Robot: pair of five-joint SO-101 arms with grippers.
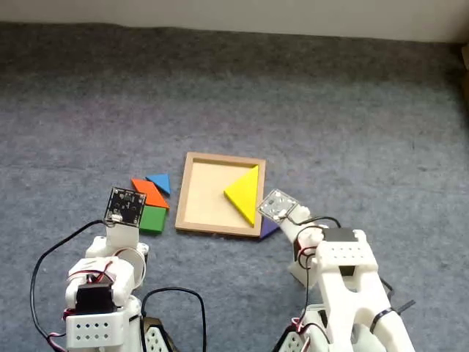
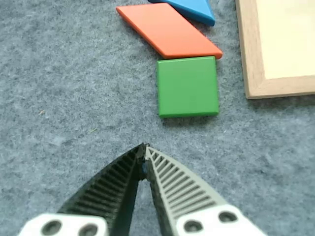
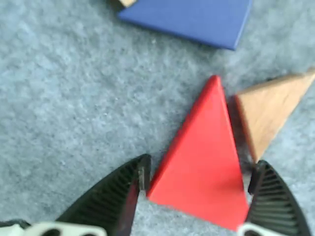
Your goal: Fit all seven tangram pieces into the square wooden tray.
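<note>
One piece, the yellow triangle, lay in the tray; six outside. Right gripper apart astride red triangle; left gripper together.

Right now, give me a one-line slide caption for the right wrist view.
Open right gripper straddling a red triangle on grey carpet, a wooden triangle beside it, a blue piece beyond.
</note>
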